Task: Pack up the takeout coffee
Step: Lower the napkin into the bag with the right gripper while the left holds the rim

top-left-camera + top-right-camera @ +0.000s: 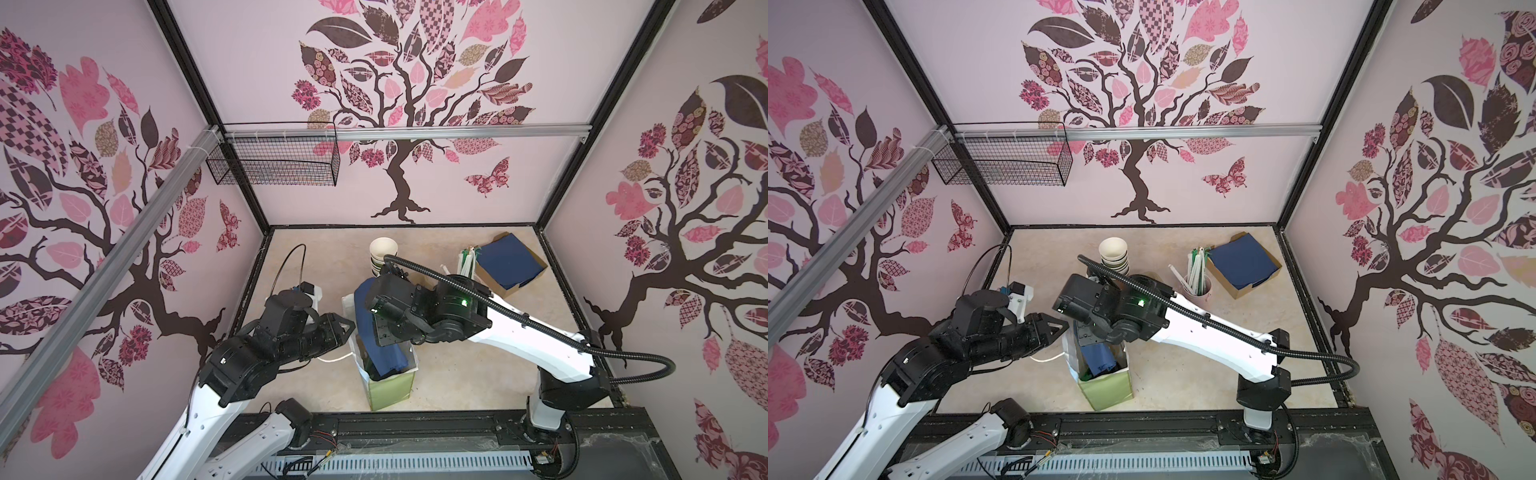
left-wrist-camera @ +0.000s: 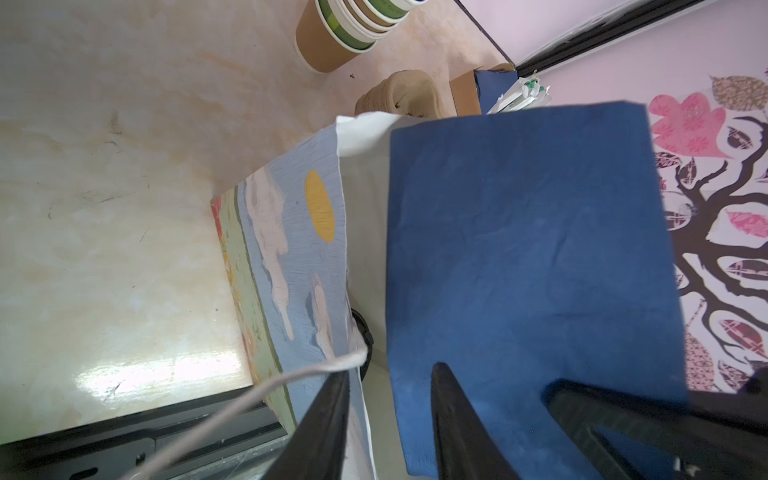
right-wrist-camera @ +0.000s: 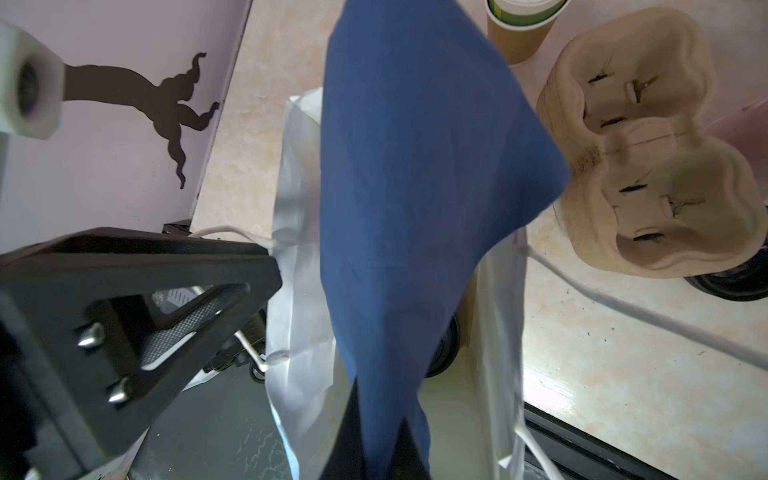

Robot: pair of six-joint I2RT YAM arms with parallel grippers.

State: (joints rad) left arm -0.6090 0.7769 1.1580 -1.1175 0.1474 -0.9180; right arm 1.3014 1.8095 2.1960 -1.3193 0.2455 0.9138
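One paper bag (image 1: 390,388) is seen standing upright on the counter (image 1: 478,374), green on one side and painted with a sky and a yellow sun on another. Two white cord handles are counted on it in the right wrist view.

One blue napkin (image 3: 415,187) is pinched between the closed jaws of the right gripper (image 3: 378,403). It is held partly inside the bag's open mouth, with its other end rising above the rim.

The left gripper (image 2: 392,369) is placed at the bag's rim. Its jaws are set narrowly apart, with one finger outside the painted wall and one inside. A gap is still seen between them, so the wall is straddled rather than clamped.

Of the takeout coffee (image 3: 444,345), only a curved black lid edge is made out. It sits low inside the bag, under the hanging napkin, and the rest of it is hidden.

Behind the bag, one stack of nested lidless cups (image 1: 383,257) is seen, with at least four rims counted. One pulp carrier (image 3: 648,166) with two wells is set beside the stack; whether it is single or stacked cannot be told.

Farther right stand one pink holder (image 1: 1200,291) of wrapped sticks and one cardboard box (image 1: 1237,291) of blue napkins. One wire basket (image 1: 274,162) is hung on the back wall.
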